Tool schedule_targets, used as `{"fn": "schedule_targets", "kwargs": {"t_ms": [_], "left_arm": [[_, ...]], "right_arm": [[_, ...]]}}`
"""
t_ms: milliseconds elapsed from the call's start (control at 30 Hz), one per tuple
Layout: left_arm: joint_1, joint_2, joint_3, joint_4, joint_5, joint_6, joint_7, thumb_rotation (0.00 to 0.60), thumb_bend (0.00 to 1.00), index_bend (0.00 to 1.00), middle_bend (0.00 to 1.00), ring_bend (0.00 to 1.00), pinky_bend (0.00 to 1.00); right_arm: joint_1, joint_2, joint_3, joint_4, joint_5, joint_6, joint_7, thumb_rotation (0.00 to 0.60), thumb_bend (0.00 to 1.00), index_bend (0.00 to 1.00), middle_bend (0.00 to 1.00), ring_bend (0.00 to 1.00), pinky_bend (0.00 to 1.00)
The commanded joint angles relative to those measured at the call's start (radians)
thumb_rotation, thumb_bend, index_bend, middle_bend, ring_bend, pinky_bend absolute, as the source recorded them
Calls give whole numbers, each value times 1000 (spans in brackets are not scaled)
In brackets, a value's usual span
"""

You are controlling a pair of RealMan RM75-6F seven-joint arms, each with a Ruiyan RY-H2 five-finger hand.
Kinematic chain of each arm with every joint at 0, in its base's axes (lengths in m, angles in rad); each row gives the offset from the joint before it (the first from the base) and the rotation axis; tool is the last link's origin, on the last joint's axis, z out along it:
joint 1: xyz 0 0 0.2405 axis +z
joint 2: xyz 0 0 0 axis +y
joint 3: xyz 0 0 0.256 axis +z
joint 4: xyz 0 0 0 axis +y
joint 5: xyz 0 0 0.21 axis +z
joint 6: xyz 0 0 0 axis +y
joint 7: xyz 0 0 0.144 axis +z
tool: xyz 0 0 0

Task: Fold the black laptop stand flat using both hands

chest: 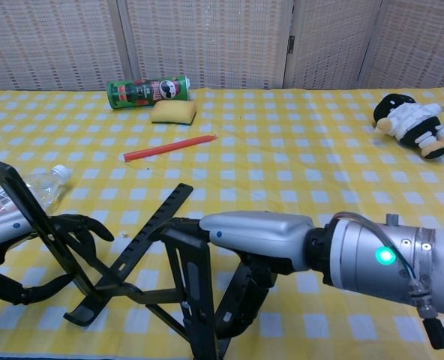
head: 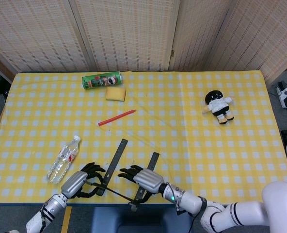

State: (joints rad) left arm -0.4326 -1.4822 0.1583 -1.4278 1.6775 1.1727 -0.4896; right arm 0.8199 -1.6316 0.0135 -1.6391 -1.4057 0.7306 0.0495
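Yellow-checked cloth covered the counter (head: 192, 145), where the black slatted-metal laptop stand (chest: 143, 259) stood unfolded at the near edge, each rail grasped by a hand, left hand (chest: 46, 251) and right hand (chest: 252, 251). Uneven pressing could have tipped the stand off that edge or pinched fingers.

On the table: 1 laptop stand (head: 120, 171), 1 bottle (head: 63, 158), 1 can (head: 102, 80), 1 sponge (head: 115, 93), 1 red pencil (head: 116, 117), 1 doll (head: 219, 107).

The black metal laptop stand (chest: 143, 251) sits near the front edge of the table. It is still open. Its thin bars cross and stick up.
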Motion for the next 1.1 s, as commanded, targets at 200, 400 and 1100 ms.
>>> {"fn": "schedule_targets", "kwargs": {"t_ms": [200,400,1100], "left_arm": [[1,6,-3,-7,-3,4,4,600,497,431,256,143,20],[-2,14,-8,-20,-8,2,10,600,496,232,195,68,8],[-9,26,-24,-71,-23,-11,59,600,496,190,165,45,0]], "right_arm": [[-22,64,-4,-53,-20,39,26,588,191,0,8,89,0],[-37,207,-26,-181,-82,62,104,586,191,0,0,80,0],[-55,227,-39,-257,-181,123,338,588,190,0,0,19,0]]}}
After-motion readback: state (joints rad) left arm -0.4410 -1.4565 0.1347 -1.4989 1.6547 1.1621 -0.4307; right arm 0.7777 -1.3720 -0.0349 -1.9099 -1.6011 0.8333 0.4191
